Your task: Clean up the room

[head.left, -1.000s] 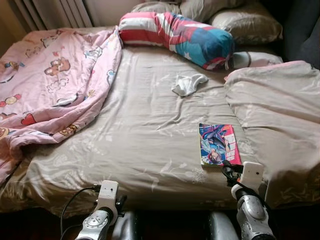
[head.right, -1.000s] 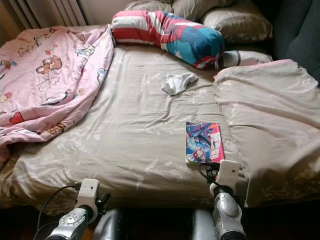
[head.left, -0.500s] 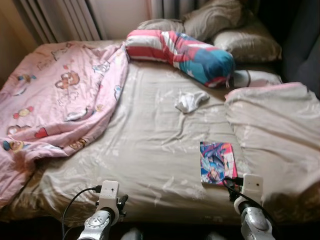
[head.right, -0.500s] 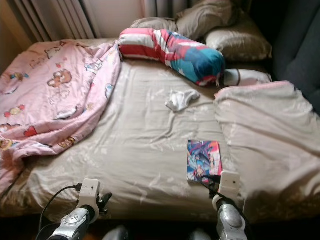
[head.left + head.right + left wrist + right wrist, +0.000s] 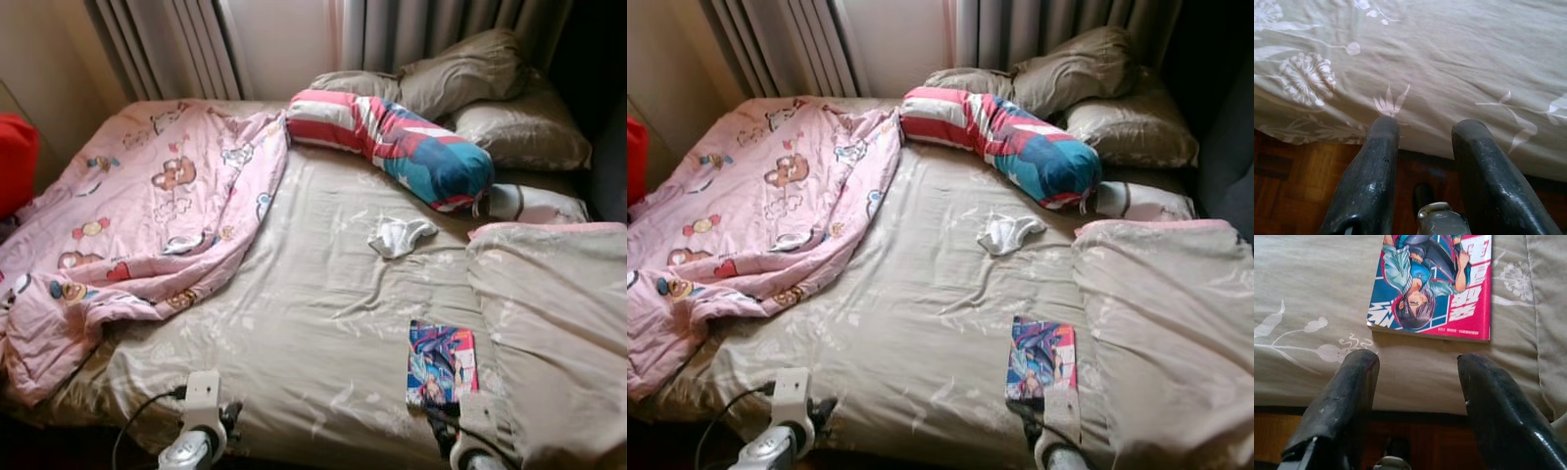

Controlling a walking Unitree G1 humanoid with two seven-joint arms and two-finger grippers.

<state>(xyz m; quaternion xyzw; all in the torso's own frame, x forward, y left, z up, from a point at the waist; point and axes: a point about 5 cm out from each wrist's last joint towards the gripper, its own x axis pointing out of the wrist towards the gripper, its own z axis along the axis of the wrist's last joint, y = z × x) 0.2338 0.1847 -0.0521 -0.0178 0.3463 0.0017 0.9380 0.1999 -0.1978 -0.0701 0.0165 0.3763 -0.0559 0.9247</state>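
At the bed (image 5: 294,333) foot edge, right gripper (image 5: 1418,362) spread wide, empty, lined up just short of the comic book (image 5: 1435,281) for pickup; left gripper (image 5: 1422,129) also parted, idle.

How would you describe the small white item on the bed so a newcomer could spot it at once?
On the beige floral sheet, look just below the striped red, white and blue bolster pillow. There lies a small crumpled white cloth, perhaps a sock. It is the one plain white item, far up the bed from the comic book.
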